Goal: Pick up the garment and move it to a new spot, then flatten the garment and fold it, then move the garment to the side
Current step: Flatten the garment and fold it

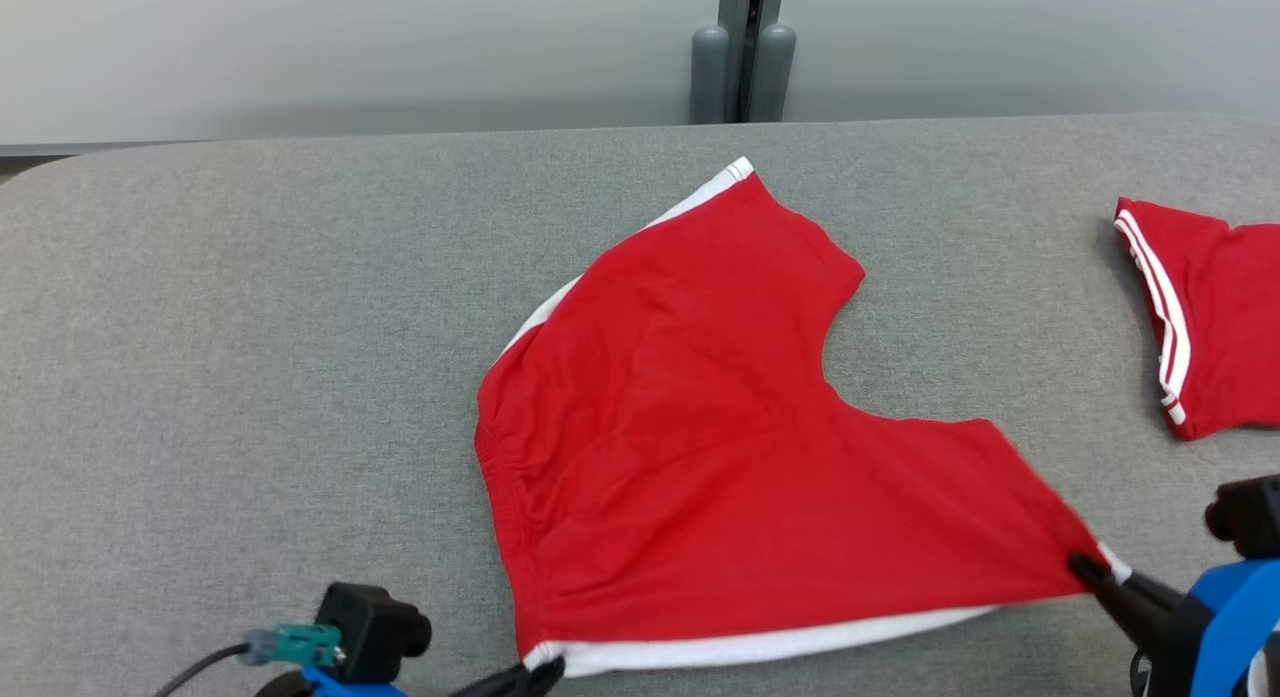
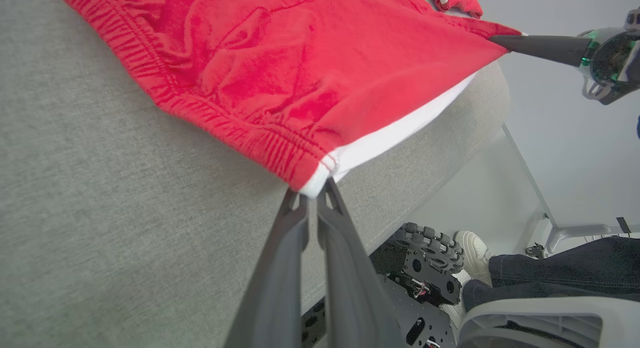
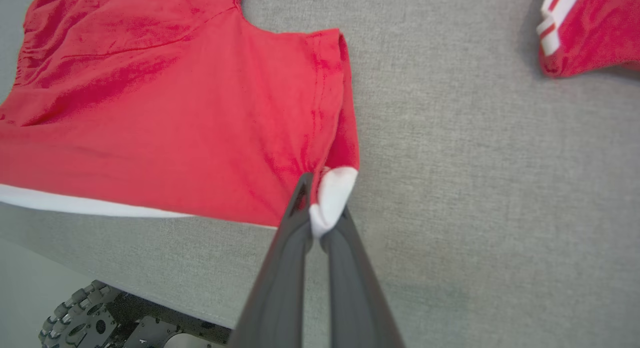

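The red shorts [image 1: 700,427] lie opened out in the middle of the grey table [image 1: 250,327], close to its near edge. The waistband faces 9 o'clock, one leg reaches toward 12 o'clock and the other toward 4 o'clock. The cloth is mostly smooth, with some gathers beside the waistband. No part is doubled over another.

My reading is that the move to a new spot is done and the flattening is under way. The fold and the shift to the side are yet to come. A second red garment [image 1: 1210,327] with white stripes sits well apart at 3 o'clock, at the picture's right edge.

The left gripper [image 1: 545,669] comes in low from 7 o'clock, with its fingers pointing roughly toward 3 o'clock. They are pressed together on the corner where the waistband meets the white side stripe.

The right gripper [image 1: 1085,565] reaches in from 4 o'clock with its fingers aimed toward 10 o'clock. It pinches the white-tipped corner of the near leg's hem.

Between the two grips the white-striped near edge runs almost straight and looks taut. In the left wrist view it seems raised a little off the table, though I cannot be sure.

Both arms sit low, near the table's near edge and set wide apart. That suits drawing the cloth flat before letting go.
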Motion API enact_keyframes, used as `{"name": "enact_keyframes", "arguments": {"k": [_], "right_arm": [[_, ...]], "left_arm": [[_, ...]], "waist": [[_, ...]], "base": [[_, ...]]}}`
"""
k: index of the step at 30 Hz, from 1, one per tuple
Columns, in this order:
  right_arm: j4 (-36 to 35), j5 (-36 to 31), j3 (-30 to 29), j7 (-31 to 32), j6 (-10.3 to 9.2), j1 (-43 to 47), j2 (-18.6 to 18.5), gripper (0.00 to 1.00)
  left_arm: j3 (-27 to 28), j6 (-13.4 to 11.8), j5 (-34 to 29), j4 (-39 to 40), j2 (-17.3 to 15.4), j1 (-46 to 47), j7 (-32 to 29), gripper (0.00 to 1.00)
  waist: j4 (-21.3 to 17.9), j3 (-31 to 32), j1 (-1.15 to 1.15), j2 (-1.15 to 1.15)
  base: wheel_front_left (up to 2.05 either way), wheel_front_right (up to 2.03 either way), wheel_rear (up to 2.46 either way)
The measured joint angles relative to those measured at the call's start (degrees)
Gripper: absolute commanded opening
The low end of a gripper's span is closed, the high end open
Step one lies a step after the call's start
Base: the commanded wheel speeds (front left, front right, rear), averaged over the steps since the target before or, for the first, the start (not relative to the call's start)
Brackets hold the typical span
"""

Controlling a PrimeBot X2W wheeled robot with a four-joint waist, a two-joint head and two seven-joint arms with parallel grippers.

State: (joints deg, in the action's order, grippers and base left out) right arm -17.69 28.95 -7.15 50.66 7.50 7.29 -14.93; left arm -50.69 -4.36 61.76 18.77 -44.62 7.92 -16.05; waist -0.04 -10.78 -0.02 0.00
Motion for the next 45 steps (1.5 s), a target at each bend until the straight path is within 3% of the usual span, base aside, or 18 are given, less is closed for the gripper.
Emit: {"name": "enact_keyframes", "arguments": {"k": [3,7,13,26,32,41,42,43,45], "right_arm": [[-5.8,-1.2,-1.7,1.3,0.00,-0.7,1.4,0.00],[-4.9,-1.8,-1.2,1.3,0.00,-8.0,1.0,0.00],[5.4,-1.6,2.6,0.3,-0.01,-22.3,-0.5,0.00],[29.5,-4.2,7.4,-6.5,-0.01,-48.0,0.2,0.00],[38.0,-4.7,9.7,-11.2,-0.01,-55.3,1.0,0.00],[48.2,-5.1,11.7,-17.1,-0.01,-60.7,1.9,0.00],[49.0,-5.1,12.0,-17.8,-0.01,-61.2,1.9,0.62],[49.8,-5.1,12.0,-18.5,-0.01,-61.5,1.9,1.00],[51.0,-4.7,12.3,-20.2,-0.01,-62.0,2.1,1.00]], "left_arm": [[1.8,-1.0,0.4,3.2,-0.8,-0.1,0.8,0.00],[3.2,-1.1,0.3,2.2,-0.6,2.3,0.6,0.00],[5.5,0.5,2.3,-5.1,5.8,9.7,0.9,0.00],[8.0,4.7,3.7,-25.2,18.5,24.3,3.3,0.00],[8.4,5.5,3.1,-32.5,21.9,28.3,4.7,0.00],[8.8,7.3,2.9,-38.4,24.0,30.9,6.5,0.00],[8.9,7.4,2.9,-38.9,24.3,31.1,6.8,0.51],[9.1,7.4,2.9,-39.2,24.8,31.2,7.4,1.00],[9.1,7.5,2.8,-40.1,25.4,31.3,8.3,1.00]], "waist": [[0.2,-0.3,0.01,0.00],[0.4,-0.9,0.01,0.00],[2.1,-2.7,0.02,0.00],[7.7,-10.1,0.03,0.00],[9.9,-13.4,0.03,0.00],[12.1,-15.0,0.03,0.00],[12.3,-15.1,0.03,0.00],[12.4,-15.1,0.03,0.00],[12.5,-15.0,0.03,0.00]], "base": [[0.00,0.00,0.00],[0.00,0.00,0.00],[0.00,0.00,0.00],[0.00,0.00,0.00],[0.00,0.00,0.00],[0.00,0.00,0.00],[0.00,0.00,0.00],[0.00,0.00,0.00],[0.00,0.00,0.00]]}}
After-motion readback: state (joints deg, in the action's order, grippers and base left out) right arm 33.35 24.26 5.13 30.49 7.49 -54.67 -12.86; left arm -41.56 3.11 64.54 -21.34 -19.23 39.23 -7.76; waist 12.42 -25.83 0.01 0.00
